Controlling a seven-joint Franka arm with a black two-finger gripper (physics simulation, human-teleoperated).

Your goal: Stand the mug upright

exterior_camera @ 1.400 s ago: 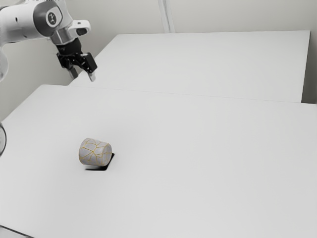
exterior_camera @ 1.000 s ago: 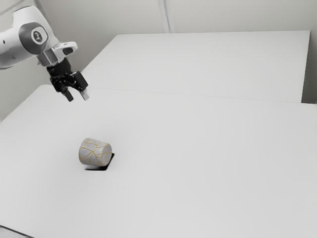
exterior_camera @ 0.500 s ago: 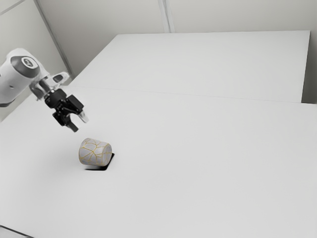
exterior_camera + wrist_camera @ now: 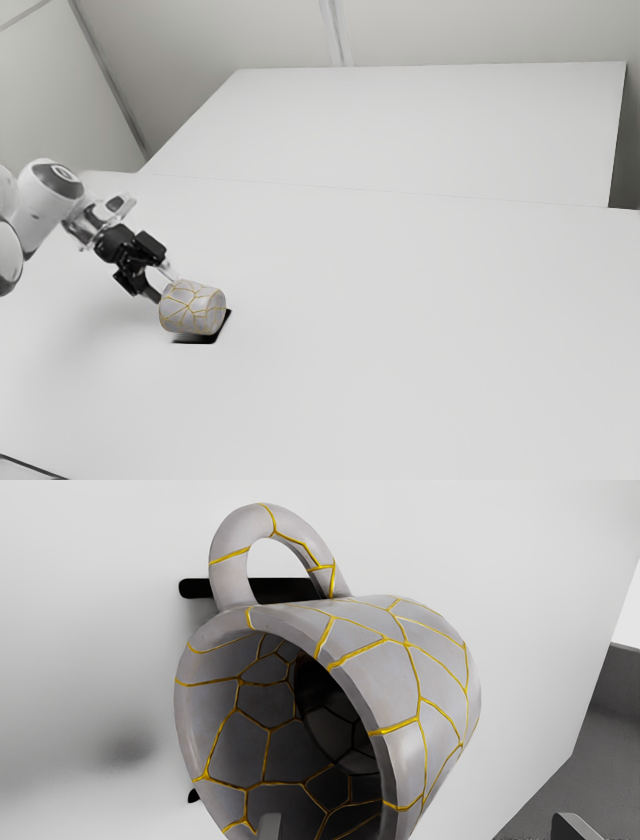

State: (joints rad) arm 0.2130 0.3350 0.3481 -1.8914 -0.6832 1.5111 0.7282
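Observation:
The grey mug (image 4: 195, 308), veined with gold lines, lies on its side on the white table (image 4: 400, 330). My gripper (image 4: 165, 285) is close at the mug's end that faces the arm. In the wrist view the mug (image 4: 430, 680) turns its hollow mouth toward my hand, and its handle (image 4: 227, 575) sticks out from the side. There my gripper (image 4: 422, 825) stands open: one fingertip overlaps the mouth, the other is outside the mug's wall. Whether either finger touches the mug, I cannot tell.
Behind the table, a second white surface (image 4: 420, 130) extends toward the back wall. Beyond the table's edge in the wrist view lies a dark grey floor (image 4: 560, 790).
My gripper has come down from high in the exterior view's upper left to the mug, tilting on the way. The mug has not moved.

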